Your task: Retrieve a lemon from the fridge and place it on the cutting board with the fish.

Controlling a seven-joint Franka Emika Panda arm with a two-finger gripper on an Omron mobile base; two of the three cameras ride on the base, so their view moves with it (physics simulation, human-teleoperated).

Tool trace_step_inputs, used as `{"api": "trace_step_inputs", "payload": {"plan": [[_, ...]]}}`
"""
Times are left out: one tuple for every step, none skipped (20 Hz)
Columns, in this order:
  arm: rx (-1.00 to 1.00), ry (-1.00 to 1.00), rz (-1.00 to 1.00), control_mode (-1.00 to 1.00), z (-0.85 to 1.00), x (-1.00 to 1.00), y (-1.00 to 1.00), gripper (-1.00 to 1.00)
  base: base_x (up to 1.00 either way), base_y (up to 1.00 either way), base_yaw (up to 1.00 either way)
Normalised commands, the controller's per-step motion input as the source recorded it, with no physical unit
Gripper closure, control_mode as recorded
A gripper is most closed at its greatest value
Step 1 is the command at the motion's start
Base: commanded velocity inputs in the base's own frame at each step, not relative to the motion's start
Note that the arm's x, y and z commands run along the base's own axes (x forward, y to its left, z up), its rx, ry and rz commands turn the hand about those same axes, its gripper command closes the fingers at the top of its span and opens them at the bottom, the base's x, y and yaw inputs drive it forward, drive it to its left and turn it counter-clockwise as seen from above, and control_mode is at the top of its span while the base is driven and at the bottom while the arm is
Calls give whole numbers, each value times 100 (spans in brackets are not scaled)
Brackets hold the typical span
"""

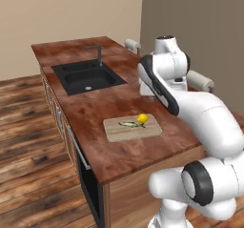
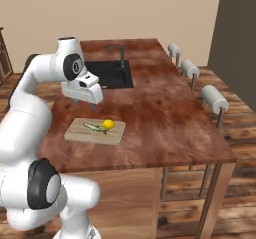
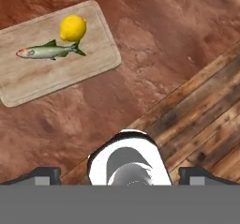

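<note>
Yellow lemon (image 3: 73, 28) touching fish (image 3: 48, 52) on cutting board (image 3: 28, 80), well apart from spread, empty pincer (image 3: 120, 175).

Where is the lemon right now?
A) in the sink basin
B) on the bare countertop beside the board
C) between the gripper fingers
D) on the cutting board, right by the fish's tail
D: the lemon lies on the cutting board against the tail end of the fish, with the gripper's fingers apart and holding nothing.
</note>
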Motion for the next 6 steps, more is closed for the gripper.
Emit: {"api": "trace_step_inputs", "payload": {"plan": [[4,14,30,-100,99,-71,0,-100,0,0,0],[2,11,30,-100,89,-75,0,-100,0,0,0],[1,8,30,-100,70,-85,0,-100,0,0,0],[0,7,28,-100,49,-93,0,-100,0,0,0],[0,3,26,-100,37,-100,0,-100,0,0,0],[0,0,26,-100,23,-100,0,-100,0,0,0]]}}
